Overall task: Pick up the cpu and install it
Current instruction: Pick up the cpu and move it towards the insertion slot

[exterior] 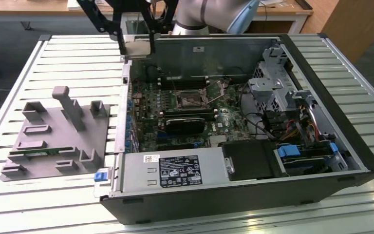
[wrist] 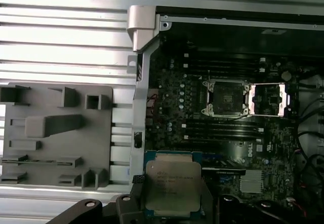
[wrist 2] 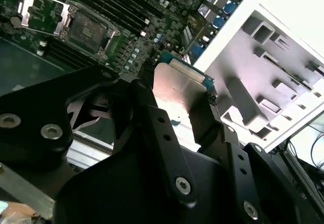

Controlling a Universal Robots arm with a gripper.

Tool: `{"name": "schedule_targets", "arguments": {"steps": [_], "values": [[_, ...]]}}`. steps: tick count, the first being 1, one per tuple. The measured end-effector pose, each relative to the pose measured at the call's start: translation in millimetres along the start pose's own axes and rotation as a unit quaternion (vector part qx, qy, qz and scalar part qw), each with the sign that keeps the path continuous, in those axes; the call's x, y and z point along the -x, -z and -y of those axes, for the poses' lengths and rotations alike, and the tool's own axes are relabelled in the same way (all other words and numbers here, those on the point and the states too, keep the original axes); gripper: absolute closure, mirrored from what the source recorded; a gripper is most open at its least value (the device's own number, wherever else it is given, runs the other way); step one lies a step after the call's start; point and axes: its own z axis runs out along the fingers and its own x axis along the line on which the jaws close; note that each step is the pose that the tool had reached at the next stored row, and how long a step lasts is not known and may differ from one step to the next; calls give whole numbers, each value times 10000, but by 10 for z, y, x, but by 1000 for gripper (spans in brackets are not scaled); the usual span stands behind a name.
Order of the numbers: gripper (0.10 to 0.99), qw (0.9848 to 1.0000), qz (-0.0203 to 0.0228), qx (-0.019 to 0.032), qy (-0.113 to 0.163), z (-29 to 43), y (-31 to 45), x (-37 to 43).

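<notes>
In the exterior view I have the black two-fingered gripper (exterior: 137, 43) up over the far corner of the open black computer case (exterior: 343, 161); it pinches the small flat square cpu with the silvery-grey metal top (exterior: 138, 48) by two opposite edges, well clear of the board. The square cpu socket (exterior: 190, 100) on the green motherboard (exterior: 148, 131) lies down inside the case, well apart from the chip, toward the exterior view's right and nearer that camera; that offset is the relation I watch. The grey moulded parts tray (exterior: 57, 139) sits beside the case on the slatted metal table (exterior: 18, 63).

In the second wrist view the grip itself is plain; the black fingers (wrist 2: 152, 118) press the cpu (wrist 2: 174, 85) from either side, with the socket (wrist 2: 86, 29) beyond.

The first wrist view gives me what the others do not; the cpu (wrist: 172, 186) shows its metal top to the camera, and the socket (wrist: 225, 97) looks empty, its metal load frame (wrist: 268, 100) swung open beside it; rows of black memory slots (wrist: 217, 130) lie between chip and socket.
</notes>
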Motion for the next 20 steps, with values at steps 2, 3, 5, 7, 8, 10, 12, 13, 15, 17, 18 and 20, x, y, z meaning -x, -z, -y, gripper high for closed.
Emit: {"name": "schedule_targets", "arguments": {"steps": [2, 3, 5, 7, 8, 10, 12, 13, 15, 17, 18, 20], "values": [[557, 10000, 5, 0, 0, 3, -1, 75], [557, 10000, 8, 0, 0, 4, -1, 108], [557, 10000, 15, 0, 1, 6, -2, 174], [557, 10000, 23, 0, 1, 8, -2, 236], [557, 10000, 27, -1, 1, 9, -2, 267], [557, 10000, 36, -1, 2, 11, -3, 330], [557, 10000, 47, -1, 2, 14, -3, 400], [557, 10000, 52, -1, 2, 15, -3, 431], [557, 10000, 62, -2, 2, 17, -4, 491], [557, 10000, 72, 0, 2, 17, -6, 550], [557, 10000, 77, 3, 3, 16, -7, 580], [557, 10000, 85, 13, 3, 9, -11, 639]]}}
